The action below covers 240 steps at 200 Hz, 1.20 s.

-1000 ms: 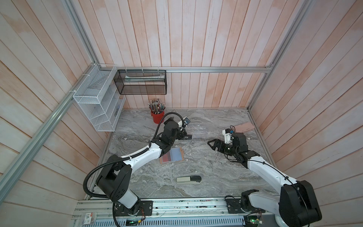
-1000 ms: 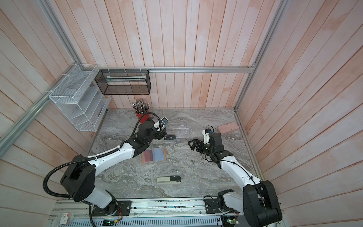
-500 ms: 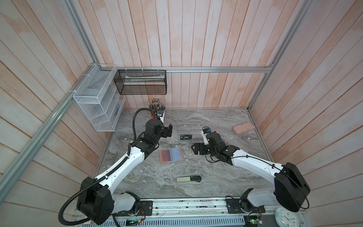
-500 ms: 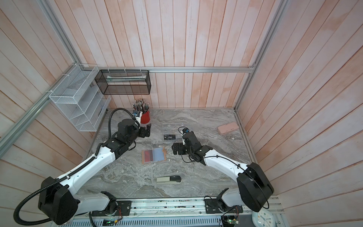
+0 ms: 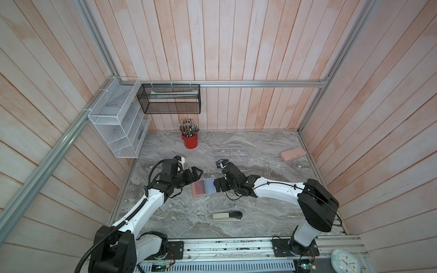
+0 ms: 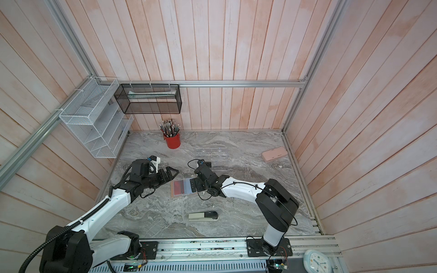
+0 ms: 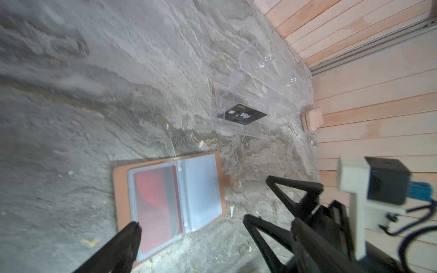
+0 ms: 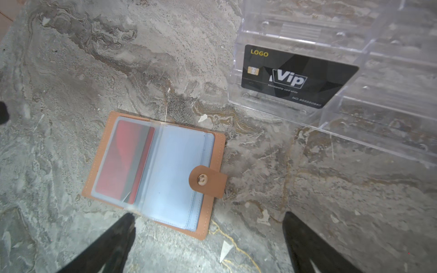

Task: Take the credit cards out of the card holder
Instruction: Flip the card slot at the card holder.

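Note:
The card holder lies open and flat on the marble table, clear sleeves up. A red credit card sits in its left sleeve. A black credit card stands in the clear acrylic rack. My left gripper hovers open by the holder's far left corner, with nothing in it. My right gripper is open and empty at the holder's right edge, near the snap tab.
A red cup of pencils stands at the back. There is a pink case at the right wall and a stapler near the front. A white wire shelf and a black mesh basket hang on the walls.
The left arm has come away from the acrylic rack. The left gripper came forward and down beside the holder. The right gripper moved left to the holder's right edge.

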### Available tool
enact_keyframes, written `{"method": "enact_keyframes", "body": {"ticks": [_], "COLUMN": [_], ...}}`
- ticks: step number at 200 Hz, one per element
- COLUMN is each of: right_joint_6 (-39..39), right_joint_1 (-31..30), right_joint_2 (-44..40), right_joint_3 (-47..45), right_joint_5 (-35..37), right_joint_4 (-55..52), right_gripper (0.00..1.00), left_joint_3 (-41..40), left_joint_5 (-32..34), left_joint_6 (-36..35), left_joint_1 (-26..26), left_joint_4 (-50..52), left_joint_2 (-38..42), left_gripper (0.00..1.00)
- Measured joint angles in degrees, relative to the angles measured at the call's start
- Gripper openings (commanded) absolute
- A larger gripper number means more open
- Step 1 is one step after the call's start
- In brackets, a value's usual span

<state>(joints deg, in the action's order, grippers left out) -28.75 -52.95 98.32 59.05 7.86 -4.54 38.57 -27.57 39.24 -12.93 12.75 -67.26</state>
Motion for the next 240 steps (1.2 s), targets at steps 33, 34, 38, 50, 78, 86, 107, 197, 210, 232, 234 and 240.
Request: {"method": "enact_keyframes", "body": {"ticks": [33, 34, 38, 50, 78, 86, 107, 197, 210, 232, 234, 240], "right_joint_6": [-1.1, -1.2, -1.3, -1.7, -2.4, -2.6, -2.8, -3.8, -4.1, -4.6, -4.7, -4.8], "right_joint_1": [0.0, 0.0, 0.0, 0.0, -0.1, -0.1, -0.1, 0.0, 0.1, 0.5, 0.6, 0.8], "right_joint_2": [1.3, 1.3, 1.3, 1.3, 1.3, 1.3, 1.3, 3.3, 3.3, 3.5, 3.6, 3.9], "right_joint_3": [0.0, 0.0, 0.0, -0.1, -0.5, -0.6, -1.0, -4.0, -4.5, -5.5, -5.6, -5.7], "right_joint_5": [-3.8, -4.0, -4.6, -6.6, -11.2, -12.3, -15.0, -20.5, -21.2, -22.4, -22.5, -22.8], "right_joint_4": [2.5, 2.6, 3.1, 4.8, 7.8, 8.4, 9.9, 15.4, 16.3, 17.7, 17.8, 18.1], "right_gripper": [0.98, 0.98, 0.98, 0.98, 0.98, 0.98, 0.98, 0.98, 0.98, 0.98, 0.98, 0.98], "left_joint_3": [-2.7, -2.8, -3.2, -4.6, -6.0, -6.0, -6.0, -6.0, -6.0, -5.8, -5.7, -5.6], "left_joint_5": [-8.5, -8.7, -9.5, -11.7, -13.3, -13.3, -13.4, -13.5, -13.4, -12.5, -12.4, -12.3], "left_joint_6": [5.5, 5.6, 6.2, 8.2, 10.1, 10.1, 9.9, 8.3, 7.9, 7.0, 6.8, 6.5], "left_joint_1": [1.2, 1.2, 1.3, 1.8, 2.4, 2.6, 3.5, 4.8, 4.8, 4.8, 4.8, 4.8], "left_joint_4": [-4.4, -4.5, -5.4, -8.3, -10.1, -10.2, -10.2, -10.1, -10.2, -9.7, -9.7, -9.5], "left_joint_2": [-0.4, -0.4, -0.5, -1.1, -3.4, -3.9, -4.8, -11.8, -12.7, -14.3, -14.5, -14.8], "left_gripper": [1.00, 1.00, 1.00, 1.00, 1.00, 1.00, 1.00, 1.00, 1.00, 1.00, 1.00, 1.00]}}
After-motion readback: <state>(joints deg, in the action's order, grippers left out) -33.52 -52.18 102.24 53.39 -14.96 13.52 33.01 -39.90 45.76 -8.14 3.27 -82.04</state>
